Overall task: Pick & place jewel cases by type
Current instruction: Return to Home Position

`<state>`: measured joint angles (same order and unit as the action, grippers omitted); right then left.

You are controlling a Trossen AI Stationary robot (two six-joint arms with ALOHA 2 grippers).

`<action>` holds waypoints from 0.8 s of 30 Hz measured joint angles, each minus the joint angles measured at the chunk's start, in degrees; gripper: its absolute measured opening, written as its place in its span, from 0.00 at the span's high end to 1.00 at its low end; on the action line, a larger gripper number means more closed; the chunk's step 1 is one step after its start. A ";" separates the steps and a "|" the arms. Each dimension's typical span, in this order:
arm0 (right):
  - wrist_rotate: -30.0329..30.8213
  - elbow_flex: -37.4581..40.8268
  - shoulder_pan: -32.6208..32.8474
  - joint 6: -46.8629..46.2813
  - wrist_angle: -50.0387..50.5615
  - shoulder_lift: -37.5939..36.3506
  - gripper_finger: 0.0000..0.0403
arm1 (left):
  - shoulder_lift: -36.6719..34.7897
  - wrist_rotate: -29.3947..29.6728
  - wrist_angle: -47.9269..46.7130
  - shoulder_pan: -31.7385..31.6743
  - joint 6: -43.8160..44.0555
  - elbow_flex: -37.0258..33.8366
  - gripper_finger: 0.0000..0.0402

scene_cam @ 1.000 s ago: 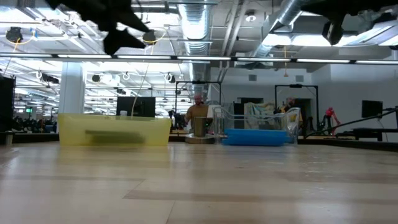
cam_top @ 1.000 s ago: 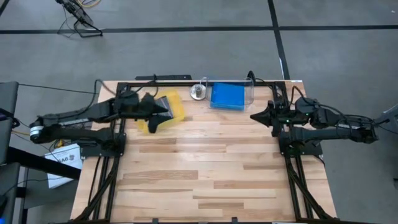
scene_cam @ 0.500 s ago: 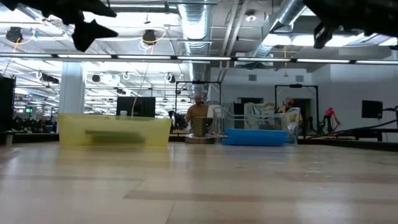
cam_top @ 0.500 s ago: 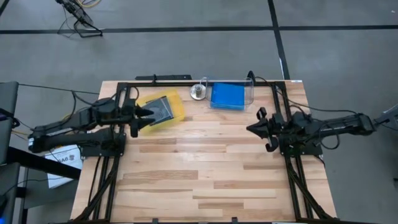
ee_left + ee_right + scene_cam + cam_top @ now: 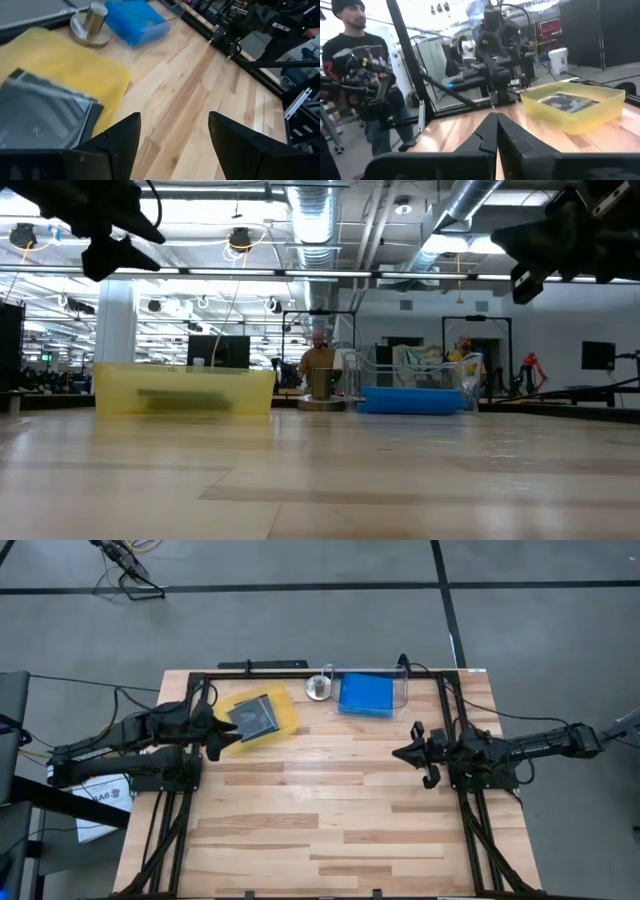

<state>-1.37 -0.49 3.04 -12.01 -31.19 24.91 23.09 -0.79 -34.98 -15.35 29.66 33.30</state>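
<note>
Clear-grey jewel cases (image 5: pixel 252 718) lie in the yellow tray (image 5: pixel 285 712) at the table's far left. They also show as clear-grey jewel cases (image 5: pixel 40 117) in the left wrist view. Blue jewel cases (image 5: pixel 365 695) lie stacked in the clear tub (image 5: pixel 402 688) at the far middle. My left gripper (image 5: pixel 220 731) hangs open in the air just left of the tray, its fingers (image 5: pixel 120 142) wide apart with nothing between them. My right gripper (image 5: pixel 398 753) is shut and empty, held above the table's right half, pointing left; its fingers (image 5: pixel 490 131) lie together.
A metal cylinder on a round disc (image 5: pixel 318 688) stands between the tray and the tub. Black frame rails (image 5: pixel 300 673) run along the table's far, left and right sides. A person (image 5: pixel 355 75) stands beyond the table's left side. Bare wood (image 5: pixel 320 810) fills the middle and near half.
My left gripper has drawn back from above the yellow tray toward the table's left edge, staying open. My right gripper has sunk and come a little toward the near edge, its wrist rolling, still shut. The cases, tray and tub have not moved.
</note>
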 joint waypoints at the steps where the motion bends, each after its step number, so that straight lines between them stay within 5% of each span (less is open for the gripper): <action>1: -0.02 0.00 -0.03 0.01 0.60 -0.01 1.00 | 0.00 0.01 -0.49 0.00 0.75 0.00 0.44; 7: -0.04 0.02 -0.18 3.34 3.45 0.00 1.00 | 0.00 0.00 -3.38 0.00 4.06 0.00 0.44; 15: -0.02 0.07 -0.18 -2.02 19.75 0.20 1.00 | 0.02 0.25 -4.34 0.00 1.58 0.00 0.44; 24: -0.11 0.09 -0.05 -2.56 24.14 0.13 1.00 | 0.26 9.42 -5.36 0.02 6.61 0.00 0.44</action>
<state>-1.48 -0.40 2.98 -14.57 -7.05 25.04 23.35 8.63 -40.34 -15.33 36.27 33.30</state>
